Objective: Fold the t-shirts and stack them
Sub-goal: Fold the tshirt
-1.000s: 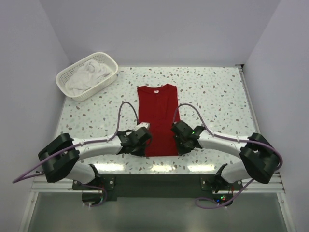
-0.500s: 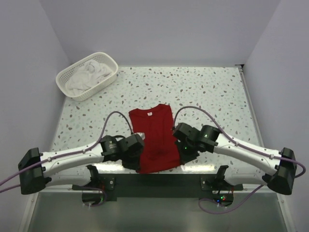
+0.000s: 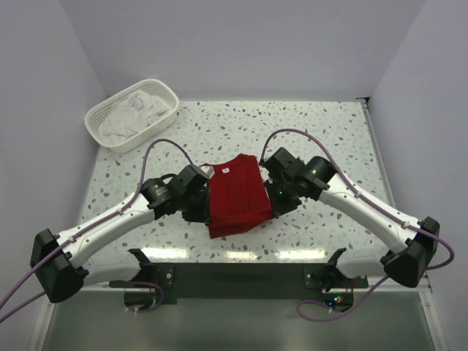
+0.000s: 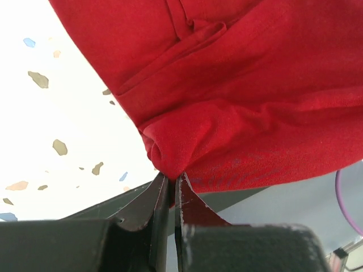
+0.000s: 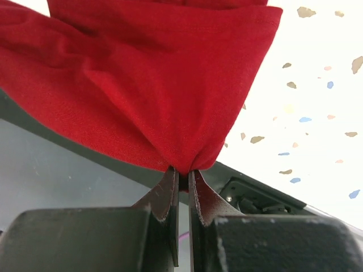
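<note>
The red t-shirt (image 3: 235, 196) sags doubled between the two hands, its lower end lifted off the worktop (image 3: 329, 146), probably to bring the hem over toward the collar and halve its length. Each lower corner puckers tightly where a hand pinches it: the left hand (image 4: 171, 177) is clamped on one, the right hand (image 5: 182, 170) on the other. The cloth is deep red and softly creased, with its white neck label (image 3: 227, 170) just beyond the hands. The white t-shirts (image 3: 135, 117) lie in the basket (image 3: 151, 131), well beyond the left hand.

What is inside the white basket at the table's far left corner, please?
Crumpled white cloth fills the basket. How many garments it is, and whether anything lies beneath, cannot be seen, because the cloth covers it.
</note>
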